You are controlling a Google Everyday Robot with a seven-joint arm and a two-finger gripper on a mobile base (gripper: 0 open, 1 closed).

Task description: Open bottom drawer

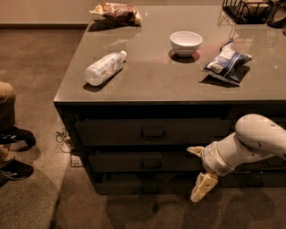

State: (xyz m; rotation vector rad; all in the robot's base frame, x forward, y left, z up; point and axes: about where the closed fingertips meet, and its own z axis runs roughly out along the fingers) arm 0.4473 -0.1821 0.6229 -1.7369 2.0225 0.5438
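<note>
At 9 o'clock, far left: a trouser leg [5, 100] and two dark shoes [15, 169]. Just right of those, a tangle of cables [62, 136], low down. On the tabletop [156, 85], at 10 o'clock: a plastic bottle [103, 68] on its side; at 11 o'clock, by the far edge, a crinkled snack bag [117, 11]. Near 12 o'clock, a white bowl [186, 42], upright; at 1 o'clock, a blue chip bag [226, 62], and in the far corner a wire basket [243, 9]. Under the tabletop, stacked: top drawer [152, 132], middle drawer [143, 162] and, lowest and slimmest at 6 o'clock, the bottom drawer [143, 184], shut, flush with the fronts above. At 4 o'clock, the gripper [199, 169] on a white arm [250, 143], before the stack's right end, spread wide and holding nothing: one finger level with the middle drawer, the other pointing toward 6 o'clock across the bottom drawer's right end. Touching or not: cannot tell.
</note>
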